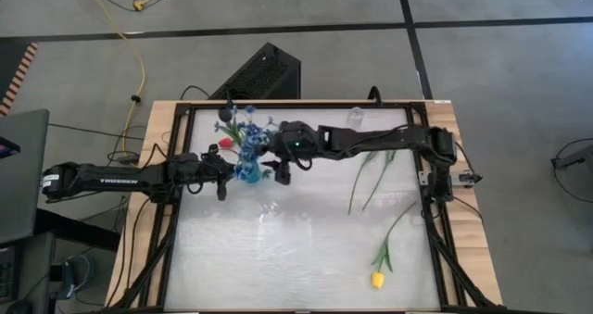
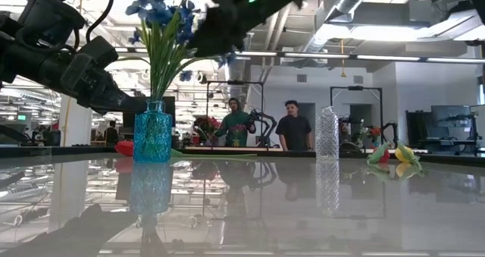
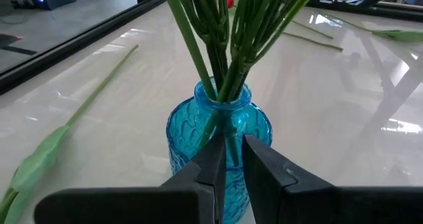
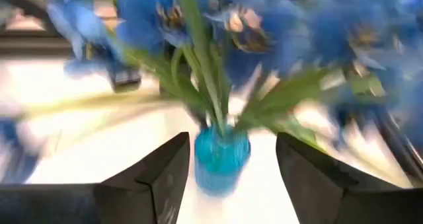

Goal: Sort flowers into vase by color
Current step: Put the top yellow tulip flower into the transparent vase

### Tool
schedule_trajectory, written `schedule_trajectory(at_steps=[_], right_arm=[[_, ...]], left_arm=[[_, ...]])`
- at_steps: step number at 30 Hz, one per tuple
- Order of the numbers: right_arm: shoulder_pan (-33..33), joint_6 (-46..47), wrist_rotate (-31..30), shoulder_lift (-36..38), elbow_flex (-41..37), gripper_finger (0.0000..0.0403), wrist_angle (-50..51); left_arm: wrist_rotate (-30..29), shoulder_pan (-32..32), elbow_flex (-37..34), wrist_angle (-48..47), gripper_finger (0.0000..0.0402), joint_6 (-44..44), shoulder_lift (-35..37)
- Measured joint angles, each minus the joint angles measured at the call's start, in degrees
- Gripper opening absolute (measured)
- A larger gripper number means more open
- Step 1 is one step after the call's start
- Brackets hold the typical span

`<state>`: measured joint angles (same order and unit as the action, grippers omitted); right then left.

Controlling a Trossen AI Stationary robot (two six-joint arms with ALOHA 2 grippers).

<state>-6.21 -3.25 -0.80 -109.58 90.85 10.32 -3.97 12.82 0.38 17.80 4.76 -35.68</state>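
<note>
A blue glass vase (image 1: 246, 171) (image 2: 152, 134) (image 3: 198, 135) (image 4: 221, 154) stands upright on the table and holds blue blossom sprays (image 1: 248, 129) (image 2: 161, 14) on green stems (image 3: 218, 39). My left gripper (image 1: 226, 173) (image 3: 229, 164) is at the vase's left side, fingers shut to a thin slit. My right gripper (image 1: 279, 172) (image 4: 231, 168) hangs open, holding nothing, close beside the vase on its right and level with the blossoms. A red tulip (image 1: 224, 144) (image 2: 123, 147) lies beside the vase. A round black fixture (image 1: 225, 113) lies farther back. My left gripper comes level from the table's left, and its shut fingertips (image 3: 215, 161) meet the blue vase at its shoulder (image 3: 198, 118), just under the neck. The vase stands on its base on the table. Whether the tips press or only touch, I cannot tell.
A clear vase (image 1: 355, 117) (image 2: 326, 134) stands at the far edge. Loose green stems (image 1: 371, 170) lie right of centre, and a yellow tulip (image 1: 378, 279) lies near the front right. Two people (image 2: 292, 124) stand in the room beyond. The table's near middle is bare.
</note>
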Motion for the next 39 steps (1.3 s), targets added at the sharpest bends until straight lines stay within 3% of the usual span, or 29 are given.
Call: schedule_trajectory(at_steps=[9, 17, 21, 25, 32, 35, 39], right_arm=[[-0.66, -0.23, -0.02, 9.27, 0.42, 0.0255, 23.05], [-1.51, -0.22, -0.09, 15.09, 0.42, 0.0255, 42.33], [-1.02, 1.67, -0.09, 15.39, 0.34, 0.0255, 51.44], [0.77, 5.0, -0.66, 15.44, -2.83, 0.0255, 57.55], [5.61, 6.62, -0.78, 19.42, -14.4, 0.0255, 59.77], [7.65, 12.5, -0.78, 21.58, -18.71, 0.0255, 60.19], [9.27, 27.34, -0.8, 24.68, -23.01, 0.0255, 60.21]], left_arm=[[-1.05, 0.0, 2.95, -4.54, 0.0039, 1.34, 0.57], [-7.46, 0.04, 14.3, -31.52, 0.006, 7.95, 0.52], [-4.83, 0.02, 20.5, -43.16, 0.0083, 15.57, 0.5], [0.24, -0.6, 23.86, -47.12, 0.0095, 23.98, 0.48], [3.78, -7.77, 23.94, -52.84, 0.0087, 37.8, 0.44], [-0.14, -13.25, 22.7, -53.1, 0.0081, 42.18, 0.44], [-8.47, -20.62, 19.56, -48.45, 0.0077, 46.6, 0.23]])
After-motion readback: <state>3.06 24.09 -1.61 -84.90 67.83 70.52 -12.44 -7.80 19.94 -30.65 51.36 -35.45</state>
